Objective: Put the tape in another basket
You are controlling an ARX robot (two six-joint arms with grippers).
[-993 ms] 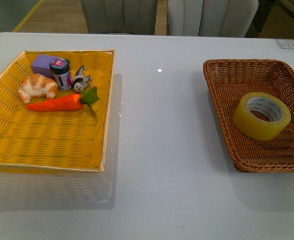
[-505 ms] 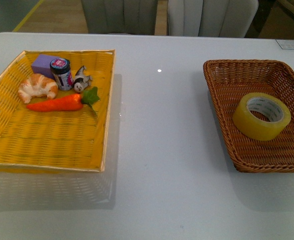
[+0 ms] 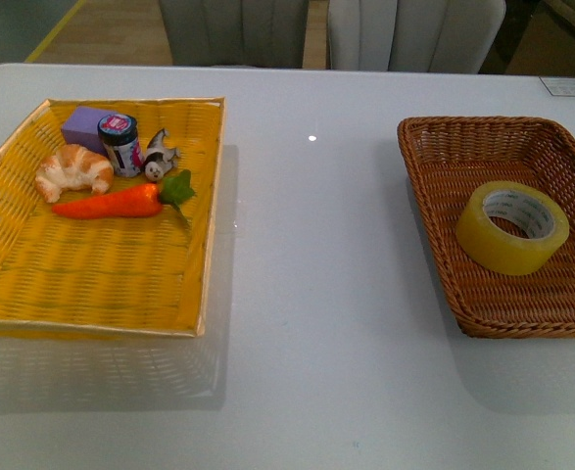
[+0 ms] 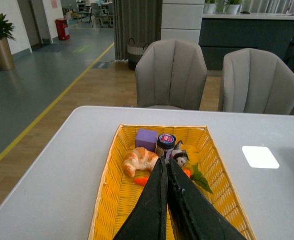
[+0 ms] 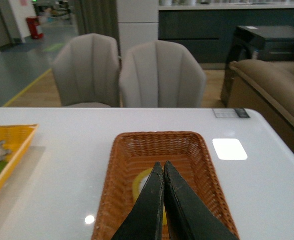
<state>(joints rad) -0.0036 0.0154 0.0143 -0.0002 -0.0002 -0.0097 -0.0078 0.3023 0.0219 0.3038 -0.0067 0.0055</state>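
Observation:
The tape, a wide yellowish roll with a white core, lies flat in the dark brown wicker basket on the right of the white table. In the right wrist view my right gripper is shut and empty, hovering over the near part of the brown basket, with the tape partly hidden behind its fingers. My left gripper is shut and empty above the yellow basket. Neither arm shows in the front view.
The yellow basket on the left holds a croissant, a carrot, a small jar, a purple block and a small toy figure at its far end. Two grey chairs stand beyond the table.

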